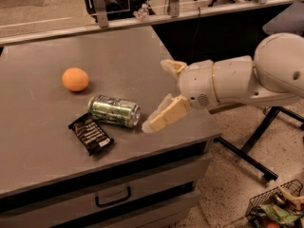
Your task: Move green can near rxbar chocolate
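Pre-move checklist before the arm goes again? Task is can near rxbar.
1. Gripper open, holding nothing, right of the can: ok.
2. Can lying on its side on the table: ok.
3. Can close beside the rxbar: ok.
4. Gripper clear of the can's right end: ok.
5. Ball apart from can and rxbar: ok.
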`<state>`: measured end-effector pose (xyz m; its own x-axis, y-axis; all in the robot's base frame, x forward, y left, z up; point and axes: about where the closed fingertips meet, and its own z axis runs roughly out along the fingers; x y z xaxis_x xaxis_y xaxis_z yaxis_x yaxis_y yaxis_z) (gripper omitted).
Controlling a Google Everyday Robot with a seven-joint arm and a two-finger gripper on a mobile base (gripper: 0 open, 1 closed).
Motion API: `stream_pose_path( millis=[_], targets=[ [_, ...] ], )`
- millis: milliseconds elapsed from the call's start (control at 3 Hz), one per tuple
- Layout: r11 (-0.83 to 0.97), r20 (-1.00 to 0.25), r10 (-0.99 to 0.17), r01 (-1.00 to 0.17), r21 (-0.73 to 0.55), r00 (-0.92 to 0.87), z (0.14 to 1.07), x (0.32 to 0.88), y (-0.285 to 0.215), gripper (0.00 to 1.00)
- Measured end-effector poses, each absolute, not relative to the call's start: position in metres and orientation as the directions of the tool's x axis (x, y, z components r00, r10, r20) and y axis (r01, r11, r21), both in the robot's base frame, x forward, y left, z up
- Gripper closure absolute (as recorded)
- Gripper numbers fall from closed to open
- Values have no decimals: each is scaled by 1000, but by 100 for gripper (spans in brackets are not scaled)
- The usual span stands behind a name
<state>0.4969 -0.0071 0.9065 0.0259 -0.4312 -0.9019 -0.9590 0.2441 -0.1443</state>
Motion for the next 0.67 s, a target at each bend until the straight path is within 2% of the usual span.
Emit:
stream_pose_path(
  millis=[333, 667],
  targets=[
    [421, -876, -482, -882, -213, -19, 931, 490, -49, 0],
    [431, -872, -489, -872, -230, -12, 937, 489, -50, 0]
  ],
)
